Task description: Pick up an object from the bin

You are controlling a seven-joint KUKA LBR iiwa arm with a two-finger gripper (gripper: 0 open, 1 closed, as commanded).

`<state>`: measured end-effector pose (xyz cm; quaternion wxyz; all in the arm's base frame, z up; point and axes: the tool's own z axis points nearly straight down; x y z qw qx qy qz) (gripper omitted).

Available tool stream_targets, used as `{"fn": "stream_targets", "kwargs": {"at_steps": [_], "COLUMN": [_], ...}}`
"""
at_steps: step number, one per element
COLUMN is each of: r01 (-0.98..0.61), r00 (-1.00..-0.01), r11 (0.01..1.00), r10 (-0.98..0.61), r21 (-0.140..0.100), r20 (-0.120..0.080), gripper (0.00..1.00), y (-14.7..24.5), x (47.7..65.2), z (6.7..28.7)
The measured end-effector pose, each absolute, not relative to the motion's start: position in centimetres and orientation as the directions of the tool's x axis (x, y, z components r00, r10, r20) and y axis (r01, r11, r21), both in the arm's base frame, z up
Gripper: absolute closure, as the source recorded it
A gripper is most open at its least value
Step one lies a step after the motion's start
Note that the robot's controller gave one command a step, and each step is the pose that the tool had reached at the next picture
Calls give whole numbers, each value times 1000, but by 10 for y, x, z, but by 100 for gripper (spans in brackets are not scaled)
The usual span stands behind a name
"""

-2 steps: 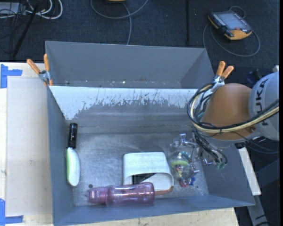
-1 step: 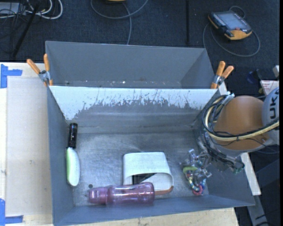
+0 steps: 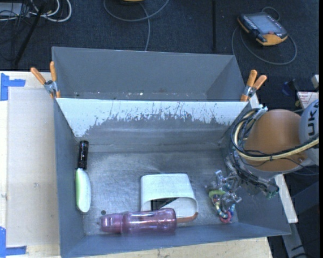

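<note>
My gripper [image 3: 226, 188] is low in the bin's right front corner, under the arm's orange cover and cables. Right at its tip lies a small tangled thing [image 3: 224, 208] with green, red and pale bits; whether it sits between the fingers I cannot tell. To the left of the gripper stands a white curved tape-dispenser-like thing [image 3: 168, 190] with a dark opening and an orange-edged base. A translucent purple-pink bottle [image 3: 139, 221] lies on its side along the front wall, touching the white thing's base.
A pale green oblong thing [image 3: 83, 190] with a black handle [image 3: 83, 154] lies along the left wall. The arm comes in over the right rim. The bin's back half shows bare grey floor below the scratched back wall.
</note>
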<state>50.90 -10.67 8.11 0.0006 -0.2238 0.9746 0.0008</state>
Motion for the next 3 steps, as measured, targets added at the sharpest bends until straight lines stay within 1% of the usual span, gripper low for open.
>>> {"fn": "stream_targets", "kwargs": {"at_steps": [1,3], "r01": [-463,-460], "r00": [-886,-888], "r11": [886,888], "r10": [-463,-460], "r21": [1,2], "r20": [0,0], "gripper": [100,100], "y": [-103,-103], "x": [501,501], "z": [198,198]}}
